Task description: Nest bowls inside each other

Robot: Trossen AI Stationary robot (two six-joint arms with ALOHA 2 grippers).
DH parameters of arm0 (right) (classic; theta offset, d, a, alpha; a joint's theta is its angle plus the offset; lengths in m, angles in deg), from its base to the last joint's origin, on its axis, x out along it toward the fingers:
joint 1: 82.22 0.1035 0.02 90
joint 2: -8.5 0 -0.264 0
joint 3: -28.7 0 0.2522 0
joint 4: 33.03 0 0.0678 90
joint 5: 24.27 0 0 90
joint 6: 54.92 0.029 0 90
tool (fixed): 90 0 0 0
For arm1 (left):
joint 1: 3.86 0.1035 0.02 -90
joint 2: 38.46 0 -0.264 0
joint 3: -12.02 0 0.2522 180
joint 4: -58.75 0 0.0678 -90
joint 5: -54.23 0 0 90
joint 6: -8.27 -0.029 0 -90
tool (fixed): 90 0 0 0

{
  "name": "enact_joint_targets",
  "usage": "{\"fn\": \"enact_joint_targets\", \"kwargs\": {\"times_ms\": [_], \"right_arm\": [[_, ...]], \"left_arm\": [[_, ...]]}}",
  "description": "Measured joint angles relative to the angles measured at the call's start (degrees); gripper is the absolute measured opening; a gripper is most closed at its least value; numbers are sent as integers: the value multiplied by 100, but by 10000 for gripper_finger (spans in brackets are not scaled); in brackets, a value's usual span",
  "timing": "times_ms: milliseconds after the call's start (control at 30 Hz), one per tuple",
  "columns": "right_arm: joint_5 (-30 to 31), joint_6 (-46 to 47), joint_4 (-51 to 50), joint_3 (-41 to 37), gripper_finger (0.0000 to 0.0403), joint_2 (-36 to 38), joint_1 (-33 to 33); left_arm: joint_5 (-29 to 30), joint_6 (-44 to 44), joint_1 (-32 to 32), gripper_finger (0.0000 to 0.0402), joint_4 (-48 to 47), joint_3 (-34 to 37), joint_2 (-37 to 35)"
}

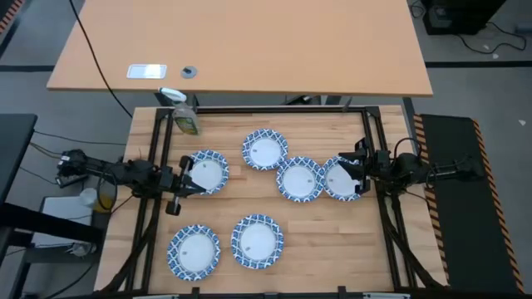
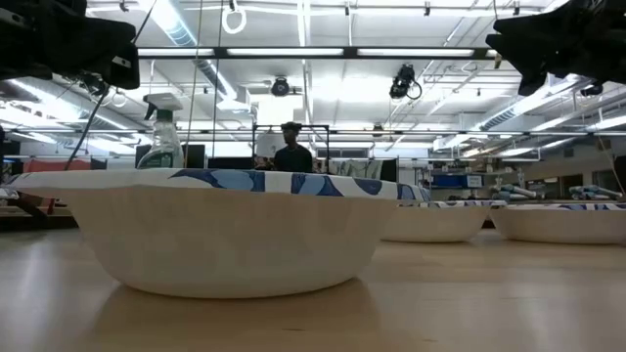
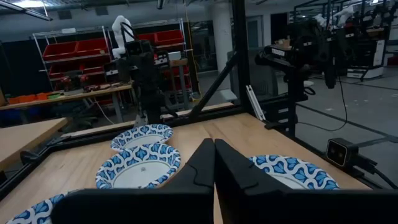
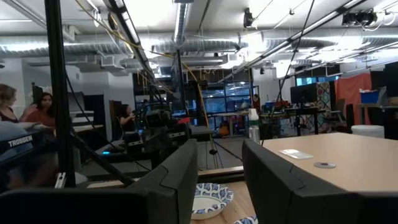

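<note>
Six blue-and-white rimmed bowls lie apart on the wooden table, each resting on its base: one at the left, one toward the far side, two at the right, and two near the front edge. My left gripper hangs shut and level above the left bowl's edge, its fingers closed together. My right gripper hovers open over the rightmost bowl, tipped slightly upward, with nothing between its fingers.
A green-and-white spray bottle stands at the table's far left corner. A black frame runs round the table. A second, tan table stands beyond it. People are in the room behind.
</note>
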Motion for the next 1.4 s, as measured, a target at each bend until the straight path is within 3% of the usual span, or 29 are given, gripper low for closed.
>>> {"fn": "enact_joint_targets", "kwargs": {"times_ms": [1133, 1400], "right_arm": [[0, 0, 8, 0, 135, 0, 0], [623, -453, 919, -1, 135, -2, 0]], "left_arm": [[1, 6, -2, 7, 2, 0, -1], [24, 1321, 0, 7, 380, 0, 3]]}}
